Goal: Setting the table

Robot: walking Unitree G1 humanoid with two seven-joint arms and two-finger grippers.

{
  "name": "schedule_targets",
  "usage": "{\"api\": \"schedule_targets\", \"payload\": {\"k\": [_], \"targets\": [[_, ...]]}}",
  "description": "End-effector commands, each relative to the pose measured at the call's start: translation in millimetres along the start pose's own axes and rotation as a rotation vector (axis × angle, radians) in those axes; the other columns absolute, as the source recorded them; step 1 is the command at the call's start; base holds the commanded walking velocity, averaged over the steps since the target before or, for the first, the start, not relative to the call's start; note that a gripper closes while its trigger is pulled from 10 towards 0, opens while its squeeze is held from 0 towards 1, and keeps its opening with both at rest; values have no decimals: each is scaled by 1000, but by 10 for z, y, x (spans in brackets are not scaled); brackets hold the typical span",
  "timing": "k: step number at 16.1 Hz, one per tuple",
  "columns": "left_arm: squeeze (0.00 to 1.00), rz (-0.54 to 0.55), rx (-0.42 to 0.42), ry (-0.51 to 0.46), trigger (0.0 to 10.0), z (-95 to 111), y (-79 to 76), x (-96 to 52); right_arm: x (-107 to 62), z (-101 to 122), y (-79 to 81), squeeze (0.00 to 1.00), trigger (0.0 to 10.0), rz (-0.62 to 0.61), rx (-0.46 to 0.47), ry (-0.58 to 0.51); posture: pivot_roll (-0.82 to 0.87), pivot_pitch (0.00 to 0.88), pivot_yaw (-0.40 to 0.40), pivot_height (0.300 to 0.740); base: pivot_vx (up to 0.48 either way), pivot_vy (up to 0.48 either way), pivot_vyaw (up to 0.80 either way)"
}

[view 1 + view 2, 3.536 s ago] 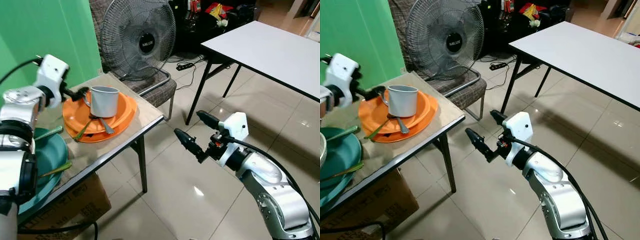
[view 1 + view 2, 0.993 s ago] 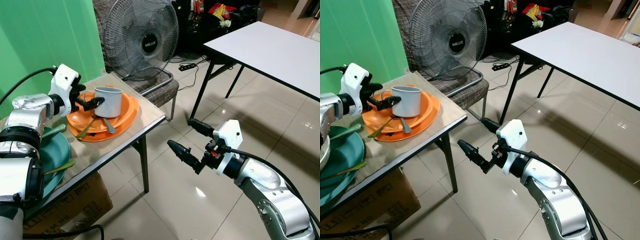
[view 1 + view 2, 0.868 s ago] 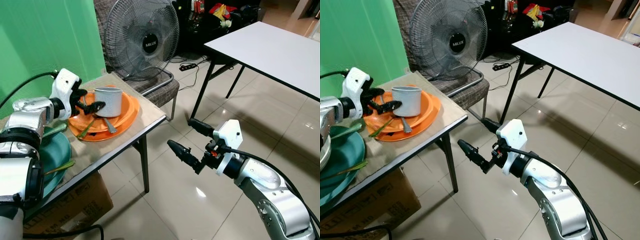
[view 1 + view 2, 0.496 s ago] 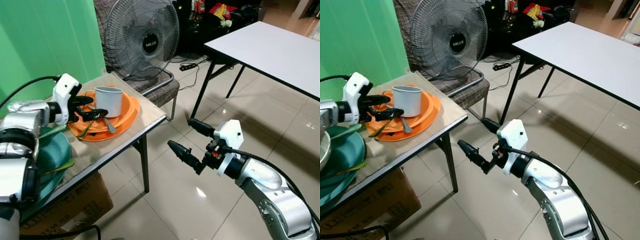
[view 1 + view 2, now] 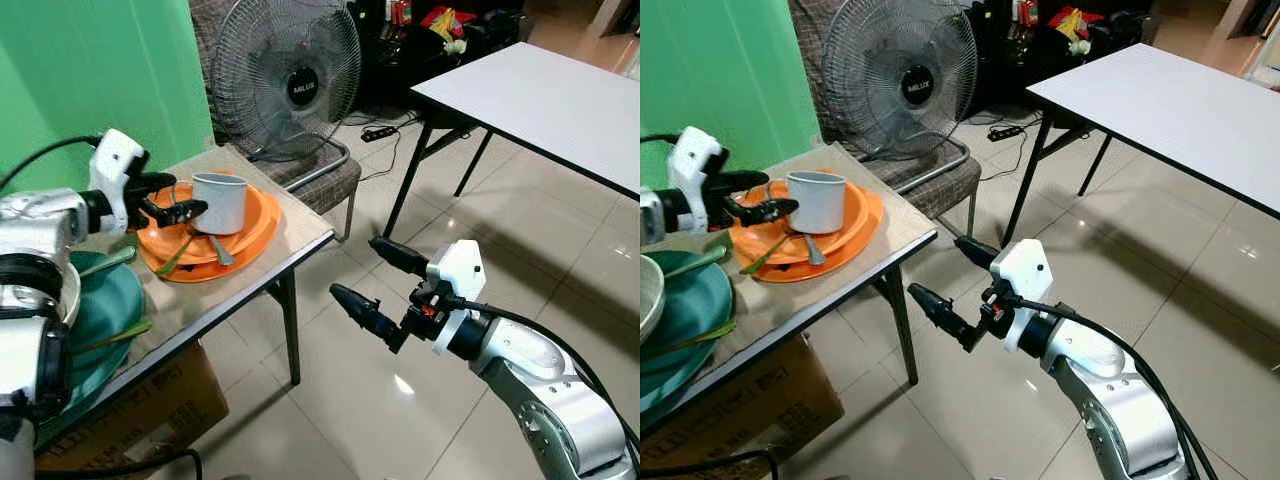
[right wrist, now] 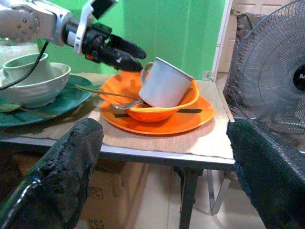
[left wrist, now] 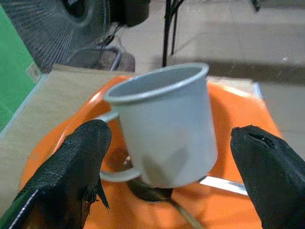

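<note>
Fan (image 5: pixel 287 80) hub badge reading MILUX, nothing else legible. My left gripper (image 5: pixel 168 198) is hovering beside the grey mug (image 5: pixel 220 203), fingers spread wide, holding nothing, mug sitting tilted between the finger lines but not touched; half a second ago it was a bit further over, now it's sitting by the handle. Mug is resting in the orange bowl (image 5: pixel 250 217) on the orange plate (image 5: pixel 862 237) with a spoon (image 5: pixel 219 252), on the small table (image 5: pixel 290 240). My right gripper (image 5: pixel 378 285) is hanging over the floor, fingers wide apart, empty, shifted slightly left. Teal plate (image 5: pixel 690 315) is sitting near the table edge
</note>
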State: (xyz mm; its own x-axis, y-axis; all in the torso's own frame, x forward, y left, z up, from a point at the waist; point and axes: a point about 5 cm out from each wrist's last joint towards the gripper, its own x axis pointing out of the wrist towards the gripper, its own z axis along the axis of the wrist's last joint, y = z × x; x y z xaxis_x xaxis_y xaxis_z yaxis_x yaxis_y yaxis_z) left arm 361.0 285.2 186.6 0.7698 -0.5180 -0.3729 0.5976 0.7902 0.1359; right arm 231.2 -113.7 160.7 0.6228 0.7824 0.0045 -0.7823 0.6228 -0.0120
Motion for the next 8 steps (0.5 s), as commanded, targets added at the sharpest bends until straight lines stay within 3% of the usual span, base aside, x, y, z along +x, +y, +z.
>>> {"api": "schedule_targets", "payload": {"k": [1,3,8], "targets": [[0,28,11,44,10000,-83,-48,76,-12,-14,-11,0,10000,-3,-1,13,-38,0,0,740,0,0,0],[0,51,-10,34,10000,-109,-108,176,-9,-14,-12,0,10000,-5,-3,14,-39,0,-2,740,0,0,0],[0,-30,-43,10,10000,-141,-280,333,-4,-6,-4,0,10000,-4,-9,14,-45,0,4,740,0,0,0]]}}
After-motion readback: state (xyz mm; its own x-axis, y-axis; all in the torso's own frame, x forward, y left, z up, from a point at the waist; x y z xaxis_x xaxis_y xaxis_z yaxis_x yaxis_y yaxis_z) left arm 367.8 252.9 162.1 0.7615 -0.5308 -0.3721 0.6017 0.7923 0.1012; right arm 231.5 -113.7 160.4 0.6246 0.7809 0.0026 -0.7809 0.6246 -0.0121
